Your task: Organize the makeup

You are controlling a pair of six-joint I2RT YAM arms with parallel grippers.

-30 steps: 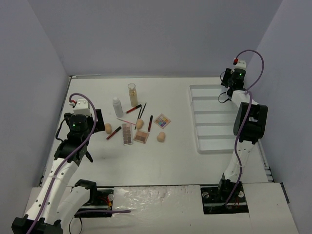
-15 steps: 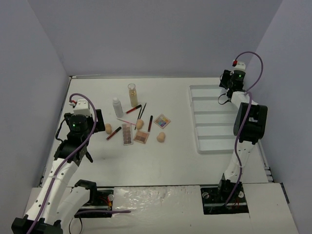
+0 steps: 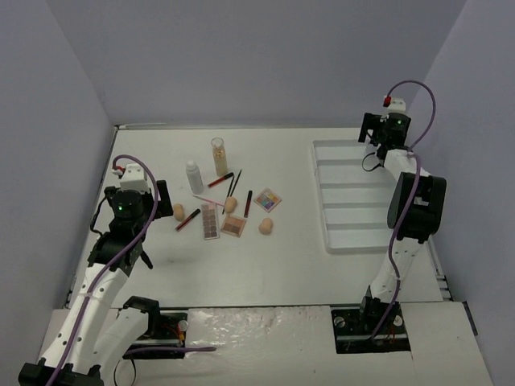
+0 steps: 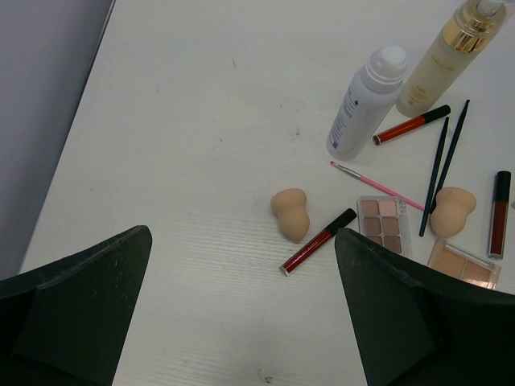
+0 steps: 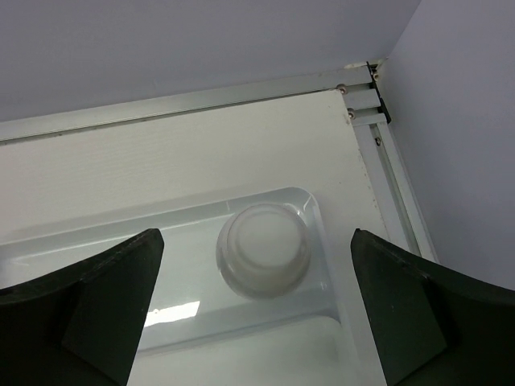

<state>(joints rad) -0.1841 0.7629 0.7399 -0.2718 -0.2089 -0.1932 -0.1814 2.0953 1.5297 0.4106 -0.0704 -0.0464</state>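
- I can read no word, brand or number in any of my three views.
- The white bottle (image 4: 364,104), seen from the left wrist camera, carries a small dark mark and some fine print down its side. It is too small for me to read.
- The amber-liquid bottle (image 4: 445,56) lies just beside it. Any lettering on it is too faint for me to tell.

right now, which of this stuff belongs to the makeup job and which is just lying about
Job: white bottle, second white bottle in the tray, amber bottle, three sponges, three palettes, three lip tubes, thin brushes.
Not makeup itself: the tray, purple cables.
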